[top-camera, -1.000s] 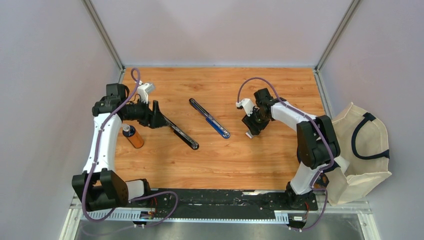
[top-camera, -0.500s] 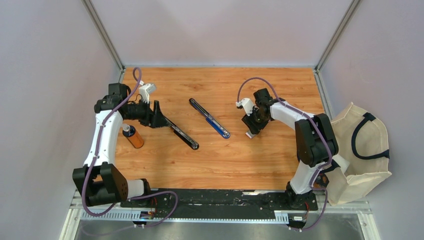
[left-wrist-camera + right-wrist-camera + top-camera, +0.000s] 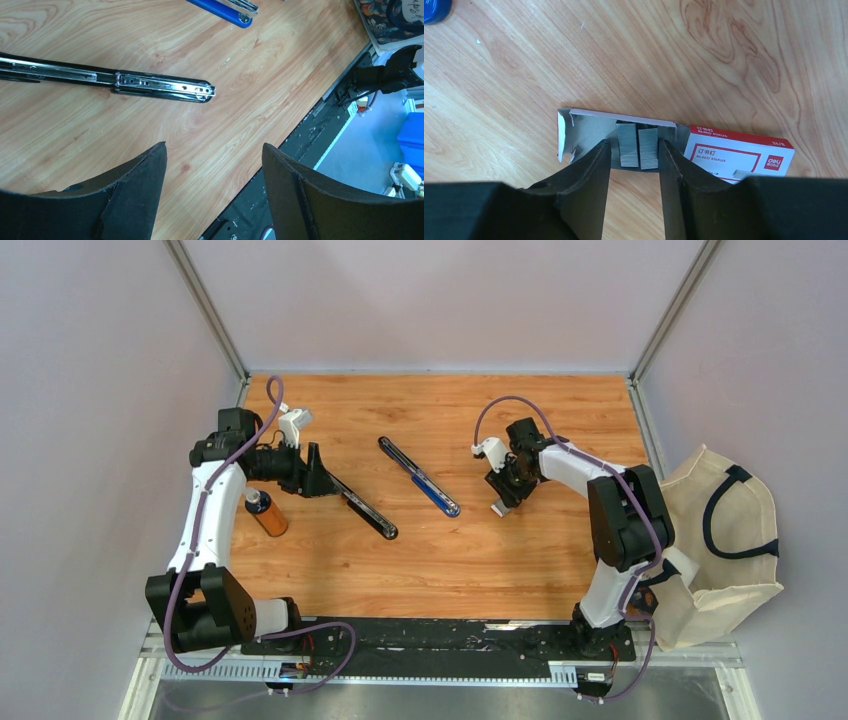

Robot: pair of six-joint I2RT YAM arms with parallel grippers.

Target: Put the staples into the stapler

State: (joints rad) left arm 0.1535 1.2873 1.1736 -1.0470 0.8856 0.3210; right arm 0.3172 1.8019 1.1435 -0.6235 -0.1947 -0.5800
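Right gripper [image 3: 635,150] straddles the staples [image 3: 646,147] in their opened box [image 3: 739,152] — fingers narrowly apart, not yet pinching. Best to squeeze squarely and lift level. Left gripper [image 3: 214,147], fingers spread wide and empty, hovers by the open stapler [image 3: 150,85].

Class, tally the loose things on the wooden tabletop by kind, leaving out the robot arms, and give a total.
Staplers: 2, the black one and the blue one
Orange bottle: 1
Staple box: 1
Staple strips: 2, side by side in the box's open tray
Total: 6
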